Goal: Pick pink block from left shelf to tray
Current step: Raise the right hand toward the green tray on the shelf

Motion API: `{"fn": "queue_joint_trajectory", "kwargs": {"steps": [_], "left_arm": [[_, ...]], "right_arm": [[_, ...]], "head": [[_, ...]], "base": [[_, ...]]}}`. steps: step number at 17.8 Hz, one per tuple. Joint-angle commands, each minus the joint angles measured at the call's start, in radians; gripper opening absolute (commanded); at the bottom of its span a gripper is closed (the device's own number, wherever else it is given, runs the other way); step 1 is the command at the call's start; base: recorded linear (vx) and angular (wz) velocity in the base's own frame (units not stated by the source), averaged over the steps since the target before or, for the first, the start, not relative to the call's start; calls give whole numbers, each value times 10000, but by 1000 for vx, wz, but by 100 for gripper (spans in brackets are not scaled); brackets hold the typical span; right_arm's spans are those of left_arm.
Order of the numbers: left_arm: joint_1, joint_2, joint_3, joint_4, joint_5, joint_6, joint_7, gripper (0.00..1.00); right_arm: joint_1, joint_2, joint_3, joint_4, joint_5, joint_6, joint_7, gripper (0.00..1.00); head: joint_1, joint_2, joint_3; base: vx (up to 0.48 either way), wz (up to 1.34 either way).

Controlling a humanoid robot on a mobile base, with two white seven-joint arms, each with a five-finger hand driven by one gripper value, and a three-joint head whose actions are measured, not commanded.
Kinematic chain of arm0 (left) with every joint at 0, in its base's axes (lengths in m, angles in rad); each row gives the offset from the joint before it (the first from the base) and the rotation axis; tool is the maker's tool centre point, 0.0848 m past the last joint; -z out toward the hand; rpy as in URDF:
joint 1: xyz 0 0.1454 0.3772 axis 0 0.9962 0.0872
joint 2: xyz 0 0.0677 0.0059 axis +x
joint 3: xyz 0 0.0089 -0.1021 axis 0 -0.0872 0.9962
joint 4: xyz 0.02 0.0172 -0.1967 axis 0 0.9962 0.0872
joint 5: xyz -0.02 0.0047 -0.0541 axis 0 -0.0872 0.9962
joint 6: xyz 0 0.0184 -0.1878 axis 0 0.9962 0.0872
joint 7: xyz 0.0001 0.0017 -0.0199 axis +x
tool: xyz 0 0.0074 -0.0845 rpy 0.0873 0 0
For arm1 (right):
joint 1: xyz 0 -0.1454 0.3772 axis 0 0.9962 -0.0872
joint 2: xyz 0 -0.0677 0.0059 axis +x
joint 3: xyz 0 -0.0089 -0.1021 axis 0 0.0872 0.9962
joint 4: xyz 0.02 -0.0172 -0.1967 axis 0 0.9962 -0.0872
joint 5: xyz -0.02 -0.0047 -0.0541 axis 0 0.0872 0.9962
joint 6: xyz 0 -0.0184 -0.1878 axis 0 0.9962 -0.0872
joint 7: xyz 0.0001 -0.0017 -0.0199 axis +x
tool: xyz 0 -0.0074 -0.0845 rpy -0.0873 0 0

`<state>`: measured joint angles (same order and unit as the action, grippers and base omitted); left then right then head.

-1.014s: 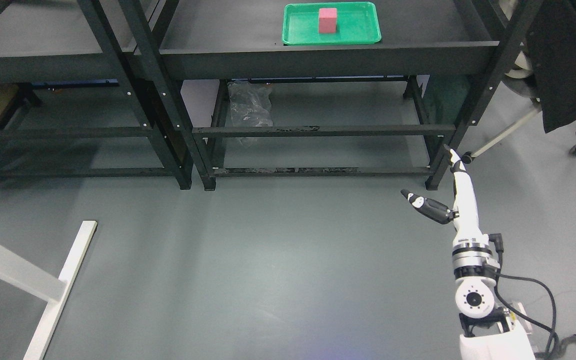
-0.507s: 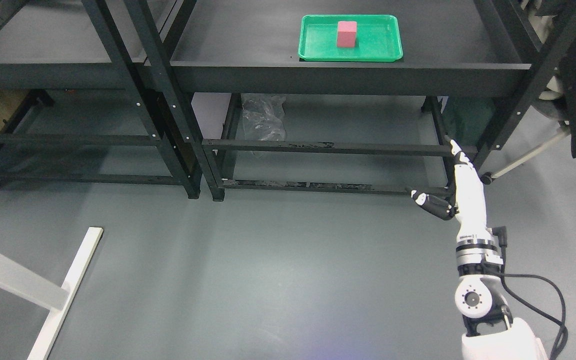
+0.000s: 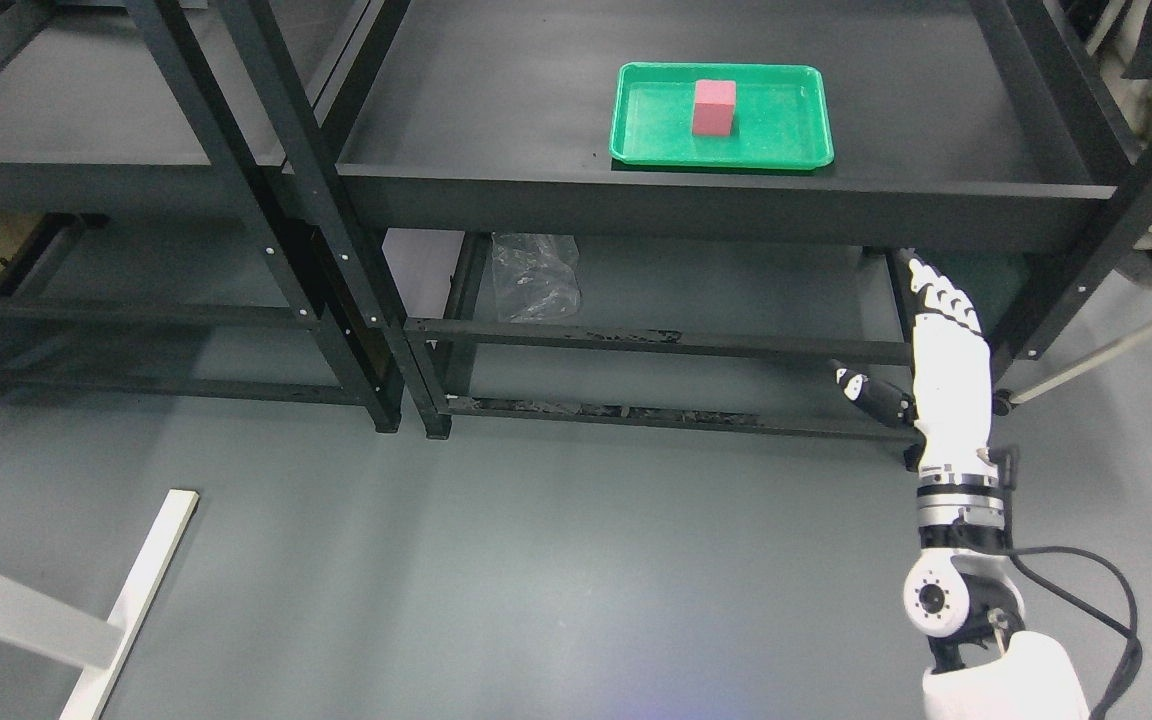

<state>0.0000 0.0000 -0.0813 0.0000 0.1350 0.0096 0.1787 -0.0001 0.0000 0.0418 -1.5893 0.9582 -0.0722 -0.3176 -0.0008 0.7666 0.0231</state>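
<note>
One pink block (image 3: 714, 106) stands upright inside the green tray (image 3: 656, 145) on the right shelf (image 3: 496, 120). By the look of it the placing is done. Well below, the right robot hand (image 3: 941, 335) hangs empty, fingers straight, thumb apart; it is already clear.

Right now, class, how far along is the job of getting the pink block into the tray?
It looks done: the pink block stands upright inside the green tray on the right shelf. Nothing is in hand: the right hand, fingers stretched out and holding nothing, hangs below that shelf's edge. Nothing visibly remains; the left hand is out of view.
</note>
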Motion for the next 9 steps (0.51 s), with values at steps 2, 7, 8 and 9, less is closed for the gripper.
{"fn": "queue_joint_trajectory", "kwargs": {"steps": [2,7,8,9], "left_arm": [[-292,175,0,-175,0,-4,8,100],[-292,175,0,-175,0,-4,8,100],[-292,175,0,-175,0,-4,8,100],[-307,175,0,-175,0,-4,8,100]], "right_arm": [[-14,-174,241,-183,3043,-182,-1135,100],[-60,-174,364,-168,3043,-505,-1211,100],[-91,-174,380,-168,3043,-520,-1196,100],[-122,-174,395,-152,3043,-521,-1196,100]], "head": [[0,0,0],[0,0,0],[0,0,0],[0,0,0]], "base": [[231,51],[239,53],[240,47],[244,49]]}}
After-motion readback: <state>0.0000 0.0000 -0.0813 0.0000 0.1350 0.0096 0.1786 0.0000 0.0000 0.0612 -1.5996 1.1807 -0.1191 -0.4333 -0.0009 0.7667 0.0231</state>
